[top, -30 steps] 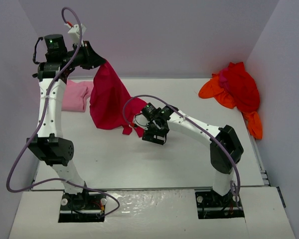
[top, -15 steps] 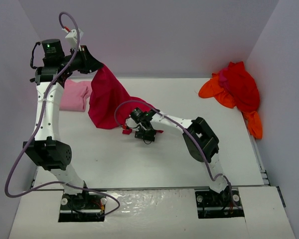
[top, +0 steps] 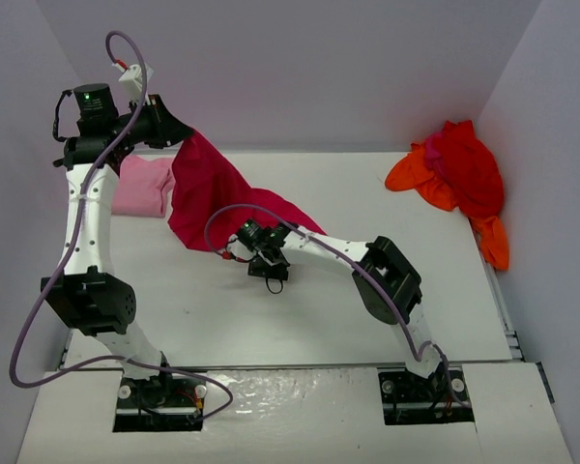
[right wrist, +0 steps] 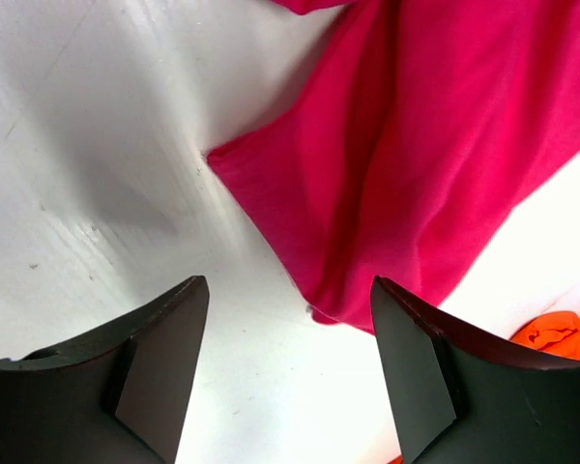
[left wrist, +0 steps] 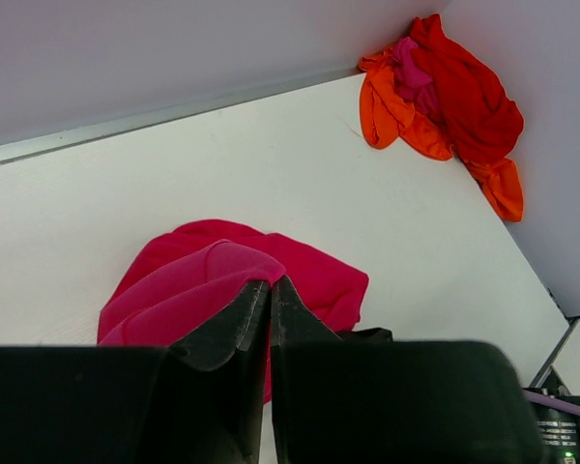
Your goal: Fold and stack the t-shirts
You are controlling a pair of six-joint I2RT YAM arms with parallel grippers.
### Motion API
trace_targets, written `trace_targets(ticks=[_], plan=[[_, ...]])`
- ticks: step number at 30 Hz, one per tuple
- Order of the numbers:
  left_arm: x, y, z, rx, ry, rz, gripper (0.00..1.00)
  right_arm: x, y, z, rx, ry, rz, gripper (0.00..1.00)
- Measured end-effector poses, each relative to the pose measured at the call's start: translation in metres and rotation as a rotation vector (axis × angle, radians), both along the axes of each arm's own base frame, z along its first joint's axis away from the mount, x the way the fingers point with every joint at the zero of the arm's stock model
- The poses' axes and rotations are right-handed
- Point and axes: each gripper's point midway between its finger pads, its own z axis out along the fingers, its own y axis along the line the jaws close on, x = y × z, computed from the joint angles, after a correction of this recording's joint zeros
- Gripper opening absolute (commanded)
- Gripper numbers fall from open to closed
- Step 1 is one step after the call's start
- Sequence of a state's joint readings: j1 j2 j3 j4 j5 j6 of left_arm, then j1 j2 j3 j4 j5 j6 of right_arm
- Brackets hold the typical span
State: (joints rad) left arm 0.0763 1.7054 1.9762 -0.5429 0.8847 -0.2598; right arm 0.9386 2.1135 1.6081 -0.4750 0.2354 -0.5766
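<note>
Crimson-magenta t-shirt (top: pixel 205 184) hangs pinched tight in the left gripper (left wrist: pixel 270 290), apparently being spread for folding. The right gripper (right wrist: pixel 288 290), jaws apart, likely needs to close on the hem corner just ahead.

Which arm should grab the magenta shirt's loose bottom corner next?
Right. The right gripper hovers over that corner with jaws open; the left gripper is shut on the shirt, holding it up.

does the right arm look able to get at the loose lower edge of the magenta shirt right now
Probably yes. The right gripper hovers open just beside the magenta shirt at its lower edge, with only bare table between. The left gripper holds the shirt's top up, well clear.
</note>
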Motion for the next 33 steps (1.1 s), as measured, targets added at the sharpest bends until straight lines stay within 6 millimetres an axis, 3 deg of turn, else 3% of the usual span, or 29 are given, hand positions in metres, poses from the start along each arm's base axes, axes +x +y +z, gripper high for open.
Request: trace_targets(ticks=[7, 17, 26, 29, 30, 32, 33], plan=[[0.000, 0.001, 0.000, -0.009, 0.001, 0.001, 0.00, -0.009, 0.010, 0.007, 0.027, 0.004, 0.027, 0.55], [-0.001, 0.007, 0.004, -0.012, -0.014, 0.006, 0.00, -0.035, 0.031, -0.023, 0.018, 0.117, 0.099, 0.50], [0.000, 0.015, -0.007, -0.022, 0.006, 0.007, 0.00, -0.012, 0.043, -0.022, 0.031, 0.083, 0.074, 0.55], [0.001, 0.018, -0.010, -0.027, 0.008, 0.007, 0.00, 0.006, 0.041, -0.022, 0.038, 0.058, 0.042, 0.40], [0.001, 0.020, -0.011, -0.028, 0.010, 0.008, 0.00, 0.011, 0.040, -0.022, 0.041, 0.053, 0.032, 0.29], [0.002, 0.021, -0.014, -0.028, 0.013, 0.009, 0.00, 0.020, 0.036, -0.024, 0.035, 0.039, 0.016, 0.00], [0.002, 0.022, -0.015, -0.028, 0.014, 0.009, 0.00, 0.024, 0.035, -0.026, 0.031, 0.033, 0.010, 0.00]])
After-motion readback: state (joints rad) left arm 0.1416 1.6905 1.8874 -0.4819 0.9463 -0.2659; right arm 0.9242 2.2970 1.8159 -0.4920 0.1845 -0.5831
